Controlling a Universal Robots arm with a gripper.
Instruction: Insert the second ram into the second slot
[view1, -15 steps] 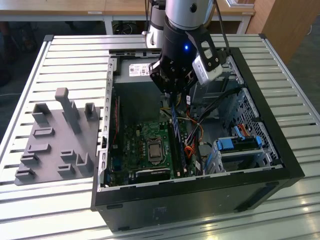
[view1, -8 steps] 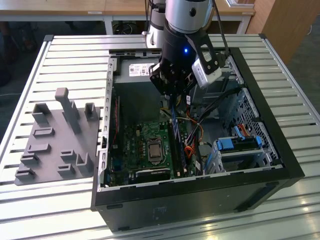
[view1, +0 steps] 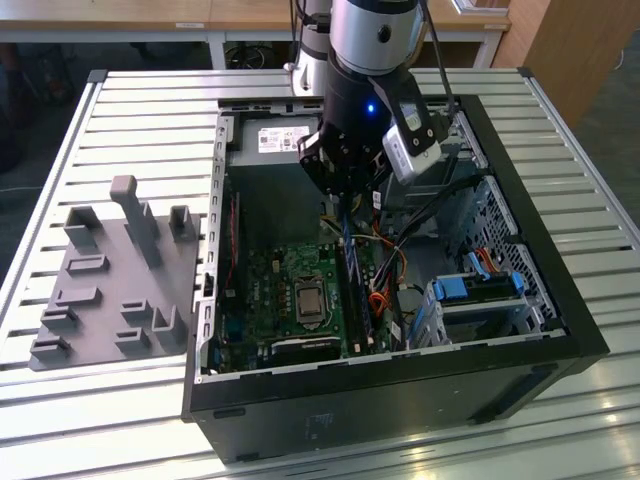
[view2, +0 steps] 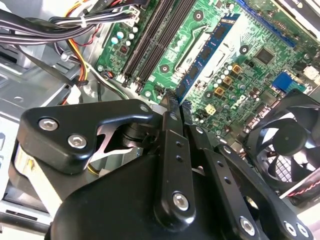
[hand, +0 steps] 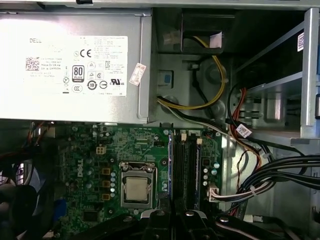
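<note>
Pointing straight down, claw (view2: 174, 104) pinching second ram (view2: 202, 61) above mobo slots (hand: 186, 167).

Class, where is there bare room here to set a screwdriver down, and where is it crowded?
Free: table slats behind the grey fixture plate, and slats in front of the computer case. Crowded: inside, cables beside the gripper, jaws shut on the second ram.

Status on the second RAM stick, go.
Hand shut on second ram. Ram over motherboard, not seated in the slots. Cable bundle beside slots, apart from ram.
</note>
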